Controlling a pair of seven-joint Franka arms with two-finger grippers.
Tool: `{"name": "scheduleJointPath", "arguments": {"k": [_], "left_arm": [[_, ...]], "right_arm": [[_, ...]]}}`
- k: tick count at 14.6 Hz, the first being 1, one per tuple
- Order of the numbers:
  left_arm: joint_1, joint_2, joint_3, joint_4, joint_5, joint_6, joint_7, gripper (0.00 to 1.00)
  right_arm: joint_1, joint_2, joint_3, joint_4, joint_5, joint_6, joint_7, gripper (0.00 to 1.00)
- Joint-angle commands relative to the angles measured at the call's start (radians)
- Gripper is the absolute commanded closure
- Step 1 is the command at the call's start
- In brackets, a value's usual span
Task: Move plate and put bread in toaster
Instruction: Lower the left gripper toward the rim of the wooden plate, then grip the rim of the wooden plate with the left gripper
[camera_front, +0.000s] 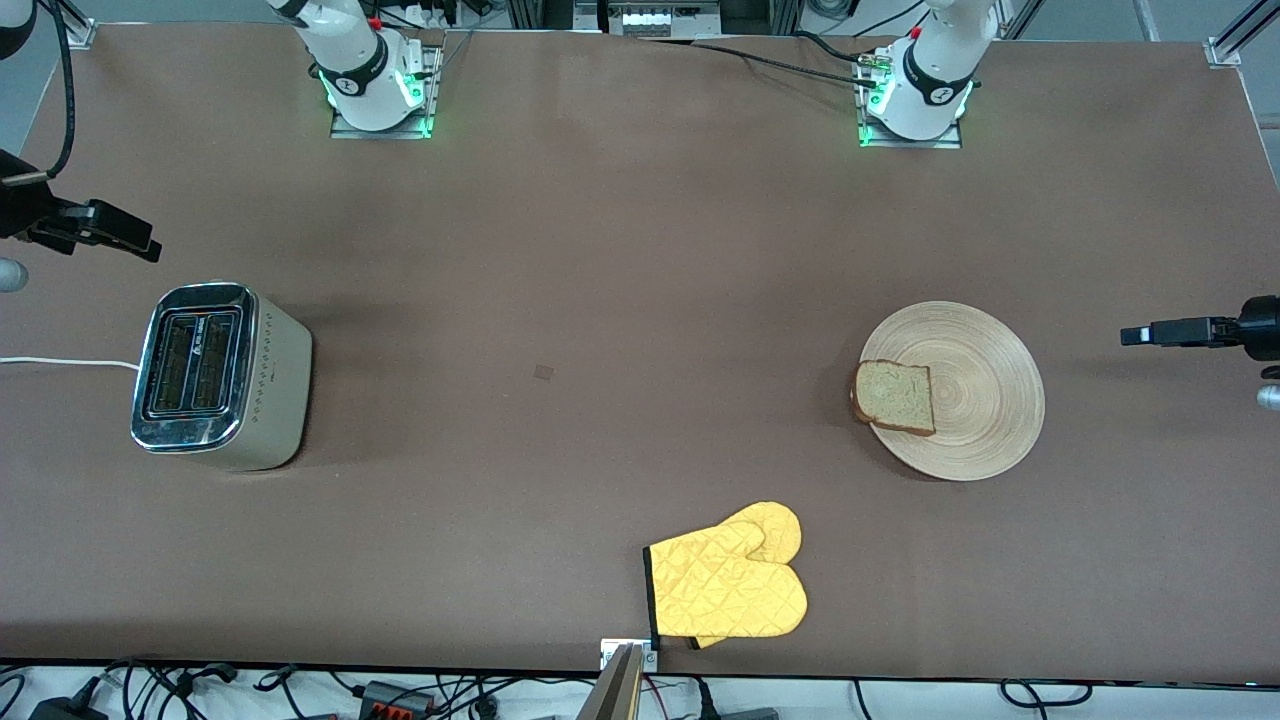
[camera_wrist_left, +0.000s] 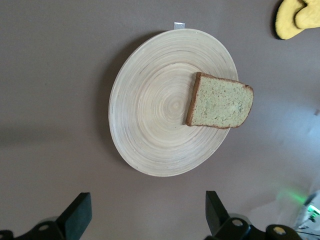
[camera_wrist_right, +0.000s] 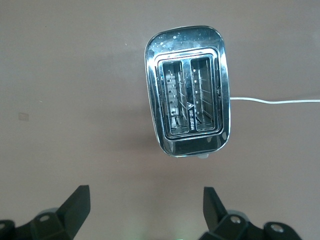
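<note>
In the front view both arms are cut by the picture's edges: of the left gripper (camera_front: 1135, 336) only a dark end shows at the edge beside the plate (camera_front: 985, 400), and of the right gripper (camera_front: 150, 250) only a dark end shows at the edge above the toaster (camera_front: 220, 375), so this view does not show how their fingers stand. The toaster's cord (camera_front: 60, 361) runs out of the picture at the right arm's end of the table. The bread (camera_front: 893, 397) hides a part of the plate, and in the left wrist view the mitt (camera_wrist_left: 296, 19) is cut by the corner, and the marking between the toaster's slots in the right wrist view is too small to read.
</note>
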Motion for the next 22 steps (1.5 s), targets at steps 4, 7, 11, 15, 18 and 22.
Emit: {"name": "scheduleJointPath", "arguments": {"k": [4, 7, 11, 15, 18, 22], "left_arm": [[0.132, 0.22, -0.008, 0.037, -0.235, -0.005, 0.31, 0.0], [0.14, 0.294, -0.008, 0.037, -0.288, 0.045, 0.334, 0.01], [0.132, 0.355, -0.02, 0.017, -0.343, 0.116, 0.407, 0.03], [0.109, 0.391, -0.02, 0.015, -0.368, 0.119, 0.406, 0.14], [0.08, 0.405, -0.02, 0.009, -0.368, 0.119, 0.386, 0.32], [0.071, 0.412, -0.02, 0.006, -0.366, 0.142, 0.392, 0.71]], "right_arm": [[-0.006, 0.004, 0.004, 0.019, -0.003, -0.017, -0.012, 0.0], [-0.006, 0.004, 0.006, 0.019, -0.003, -0.019, -0.012, 0.0], [-0.006, 0.004, 0.004, 0.019, -0.003, -0.019, -0.012, 0.0], [-0.006, 0.004, 0.004, 0.019, -0.003, -0.019, -0.012, 0.0], [-0.006, 0.004, 0.004, 0.019, -0.001, -0.019, -0.012, 0.0], [-0.006, 0.004, 0.006, 0.019, -0.001, -0.019, -0.012, 0.0]]}}
